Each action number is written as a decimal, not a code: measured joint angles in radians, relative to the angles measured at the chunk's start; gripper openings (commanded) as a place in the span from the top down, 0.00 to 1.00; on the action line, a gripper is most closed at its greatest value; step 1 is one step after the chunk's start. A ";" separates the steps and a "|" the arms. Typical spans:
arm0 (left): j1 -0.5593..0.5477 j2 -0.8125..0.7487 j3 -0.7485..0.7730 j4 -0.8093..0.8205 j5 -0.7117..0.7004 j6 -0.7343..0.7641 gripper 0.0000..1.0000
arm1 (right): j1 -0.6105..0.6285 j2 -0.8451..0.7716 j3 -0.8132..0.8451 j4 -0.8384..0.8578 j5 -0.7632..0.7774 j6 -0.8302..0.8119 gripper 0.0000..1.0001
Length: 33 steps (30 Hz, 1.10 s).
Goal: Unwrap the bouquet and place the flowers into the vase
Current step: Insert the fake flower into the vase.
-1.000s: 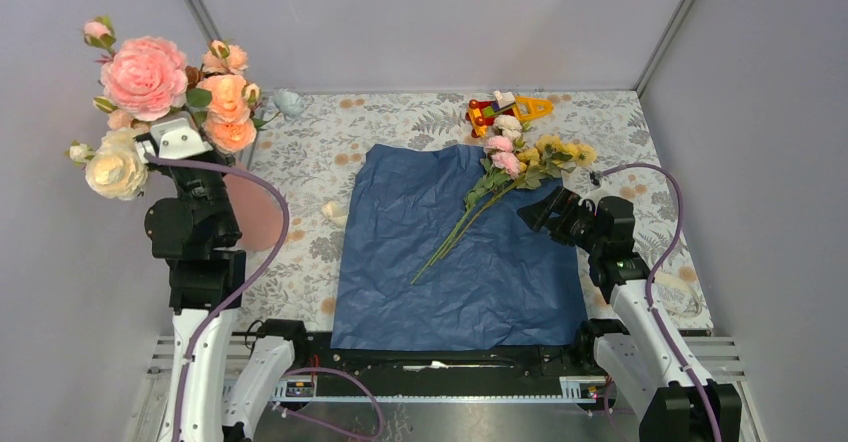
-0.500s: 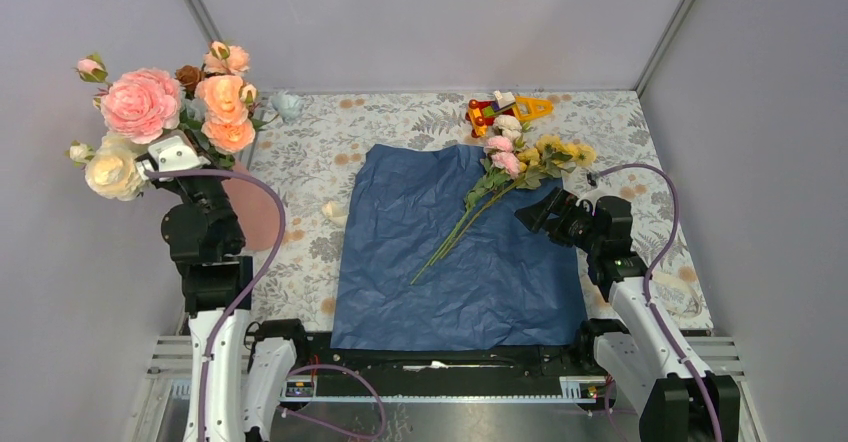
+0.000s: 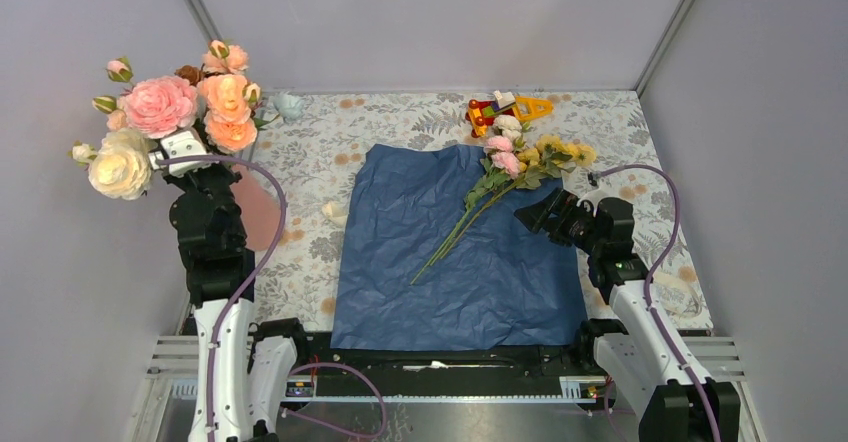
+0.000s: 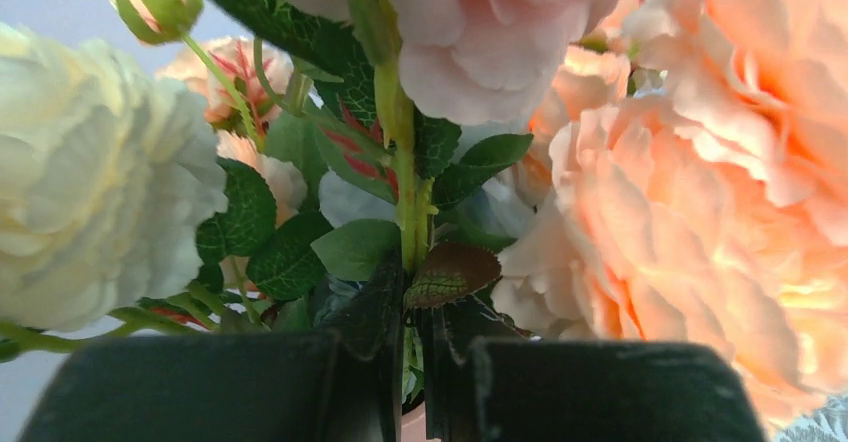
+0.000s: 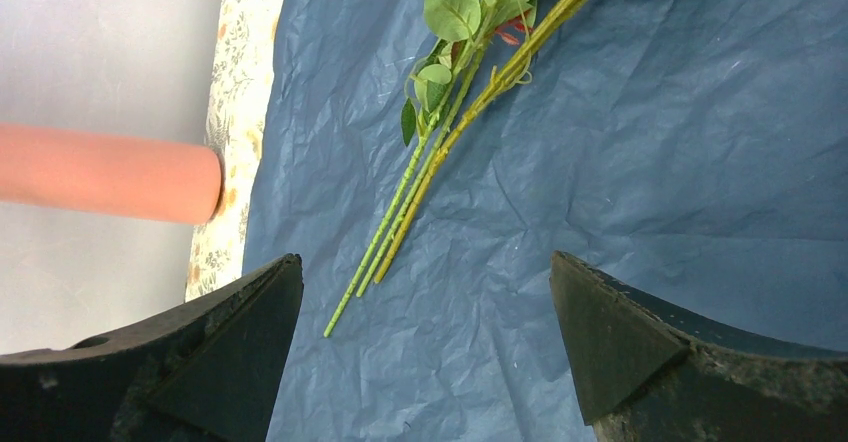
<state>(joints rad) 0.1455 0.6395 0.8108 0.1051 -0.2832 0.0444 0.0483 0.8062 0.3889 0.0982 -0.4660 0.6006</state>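
unwrap: looks done to me, blue paper lies flat mid-frame | flowers: loose on it, heads toward upper right, several in the vase at left already | right gripper: spread wide beside the stems | left gripper: pinching a big pink bloom's stem, upper left

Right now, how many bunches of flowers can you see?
2. The big peach and cream blooms stand in the vase at far left, with a pink one in the shut left hand; the small roses lie on the blue paper.
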 measured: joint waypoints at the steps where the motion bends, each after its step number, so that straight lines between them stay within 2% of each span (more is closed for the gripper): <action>1: 0.002 0.005 0.000 -0.012 0.002 -0.003 1.00 | 0.000 -0.001 -0.003 -0.001 0.000 0.000 0.00; 25: 0.025 0.046 0.008 -0.239 0.017 -0.094 1.00 | -0.001 -0.010 -0.008 0.009 -0.025 0.014 0.00; 33: 0.026 0.028 0.005 -0.275 0.021 -0.098 0.92 | -0.001 -0.010 -0.009 0.013 -0.026 0.019 0.00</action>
<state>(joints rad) 0.1715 0.6678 0.8162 -0.1696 -0.2619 -0.0540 0.0475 0.7963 0.3798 0.1112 -0.4923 0.6201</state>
